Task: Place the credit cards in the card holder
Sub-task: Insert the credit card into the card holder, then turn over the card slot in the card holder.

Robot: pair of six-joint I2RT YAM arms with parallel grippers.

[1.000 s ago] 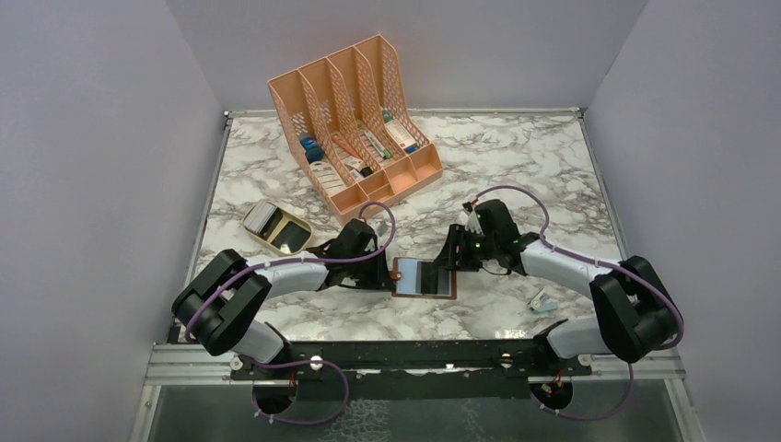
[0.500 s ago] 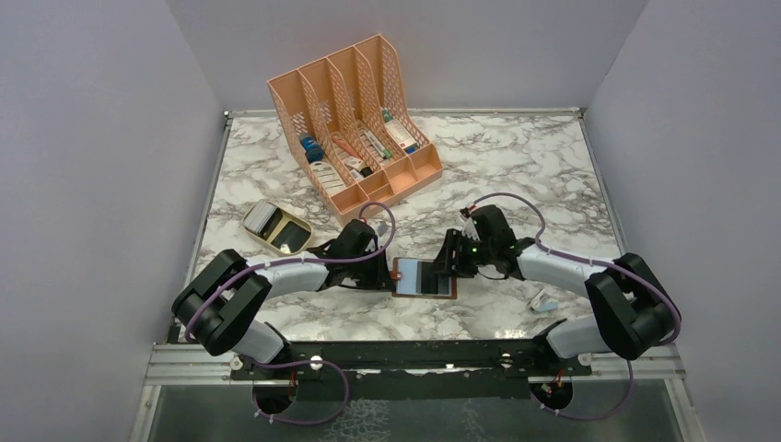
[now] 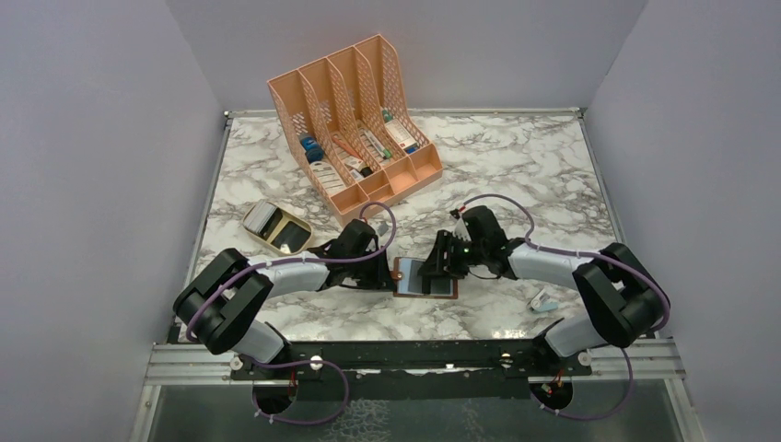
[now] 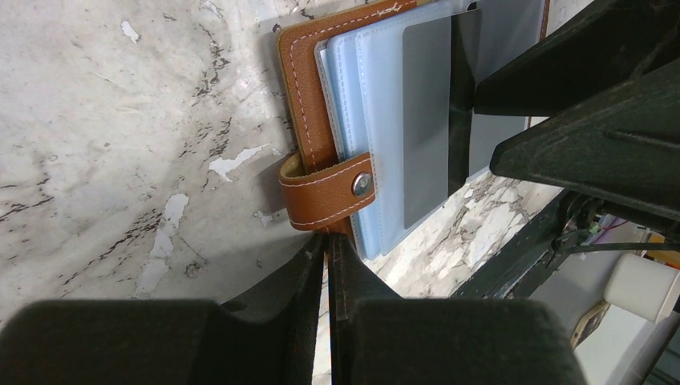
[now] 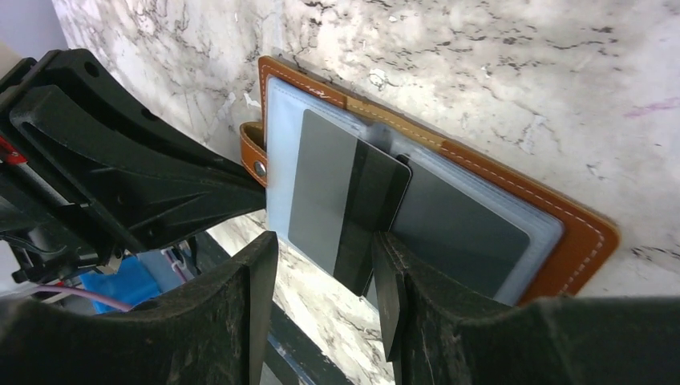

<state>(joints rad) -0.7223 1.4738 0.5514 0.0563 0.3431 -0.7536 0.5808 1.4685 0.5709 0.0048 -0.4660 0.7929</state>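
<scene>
- Marble-patterned surface (image 3: 516,157) fills the space between plain lilac walls. At its left we see a small tan box (image 3: 276,227), and behind that a peach slotted organizer (image 3: 355,115) whose labels are too small for us to read.
- Our left gripper (image 4: 327,241) has its jaws closed to a hairline slit. Its tips sit at the card holder (image 4: 301,88), just below the snap tab (image 4: 325,192). We cannot tell whether they nip the leather or only pin it down.
- We find the card holder open and flat at the near middle of the surface, between the two grippers, with its clear bluish sleeves facing up.
- On its tab-side page lies a grey credit card (image 5: 325,184) with a darker stripe. The card's long axis runs parallel to the tabbed edge. We cannot tell whether it is already inside a sleeve or lying on top.
- A second grey card (image 5: 457,228) seems to sit inside the other page's sleeve.
- We can read no brand, number or writing on the cards or the leather.
- Our right gripper (image 5: 325,239) hangs over the holder with its jaws well apart, its fingers on either side of the striped card's near end. We see no grip on the card.
- That card lies straight ahead of the right fingertips, so the right arm is the nearer one. We judge the coming move to be a push across the card's width, toward the tabbed edge.
- At the far right lies a small pale object (image 3: 543,299), which we cannot identify.
</scene>
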